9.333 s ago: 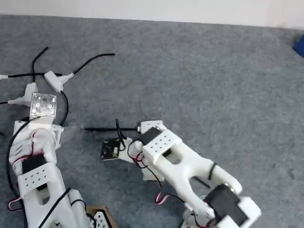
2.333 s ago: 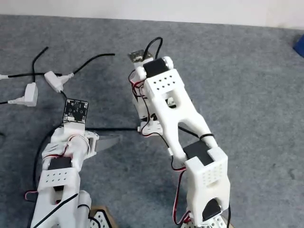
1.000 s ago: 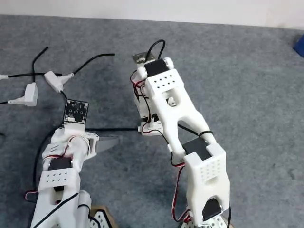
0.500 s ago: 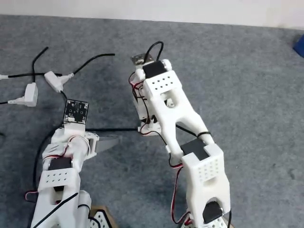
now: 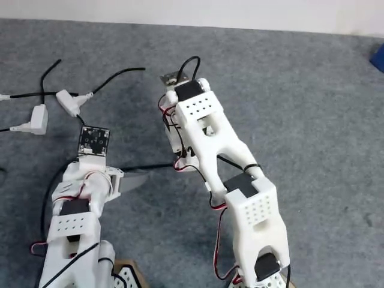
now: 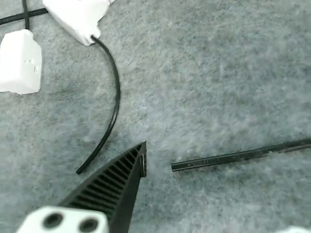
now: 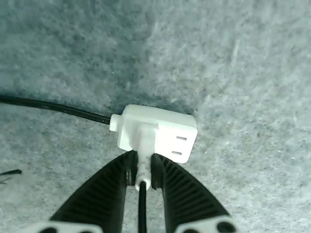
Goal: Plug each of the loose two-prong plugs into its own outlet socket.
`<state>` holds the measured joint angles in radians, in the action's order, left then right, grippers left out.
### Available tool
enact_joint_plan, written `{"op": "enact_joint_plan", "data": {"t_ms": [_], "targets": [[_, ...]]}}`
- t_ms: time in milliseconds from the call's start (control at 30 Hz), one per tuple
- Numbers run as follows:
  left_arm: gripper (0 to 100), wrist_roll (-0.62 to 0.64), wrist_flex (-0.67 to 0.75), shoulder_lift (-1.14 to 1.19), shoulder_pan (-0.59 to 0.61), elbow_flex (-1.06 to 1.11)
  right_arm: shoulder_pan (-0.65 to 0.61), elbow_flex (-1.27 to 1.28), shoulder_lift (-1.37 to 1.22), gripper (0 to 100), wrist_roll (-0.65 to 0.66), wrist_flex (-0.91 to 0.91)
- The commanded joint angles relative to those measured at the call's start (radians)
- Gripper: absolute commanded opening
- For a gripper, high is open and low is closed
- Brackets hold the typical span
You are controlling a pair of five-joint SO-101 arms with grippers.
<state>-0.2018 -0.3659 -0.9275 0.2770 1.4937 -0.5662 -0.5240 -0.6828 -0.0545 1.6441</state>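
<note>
My right gripper (image 7: 142, 162) is shut on the neck of a white plug (image 7: 142, 170). That plug sits pushed into a white outlet socket (image 7: 158, 132) lying on the grey carpet, and a black cord (image 7: 53, 107) leaves the socket's other end. In the high view the right arm (image 5: 207, 132) stands over this spot mid-carpet. My left gripper (image 5: 123, 174) hangs open to the left of it, one dark finger (image 6: 116, 182) hovering above bare carpet. Two more white plug pieces (image 5: 37, 119) (image 5: 69, 102) lie at the far left, apart from both grippers.
A loose black cord end (image 6: 233, 156) lies just past the left finger. Another black cord (image 6: 114, 107) curves from a white piece (image 6: 77, 17). A blue object (image 5: 379, 57) shows at the right edge. Open carpet (image 5: 312, 120) spreads to the right.
Over the last second the right arm has shifted slightly left with the plug in its grip, and the black cord on the carpet has tilted. The left arm has moved too.
</note>
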Motion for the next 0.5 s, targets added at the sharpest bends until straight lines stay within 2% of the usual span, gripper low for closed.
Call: {"op": "enact_joint_plan", "data": {"t_ms": [0,233,467], "targets": [[54,0.009,0.020,-0.013,0.015,-0.004,-0.018,0.013,-0.064,0.7,-0.006,-0.028],[54,0.009,0.020,-0.013,0.016,-0.004,-0.018,0.010,-0.171,0.7,-0.008,-0.048],[54,0.009,0.020,-0.013,0.015,-0.004,-0.021,0.008,-0.125,0.7,-0.008,-0.047]]}}
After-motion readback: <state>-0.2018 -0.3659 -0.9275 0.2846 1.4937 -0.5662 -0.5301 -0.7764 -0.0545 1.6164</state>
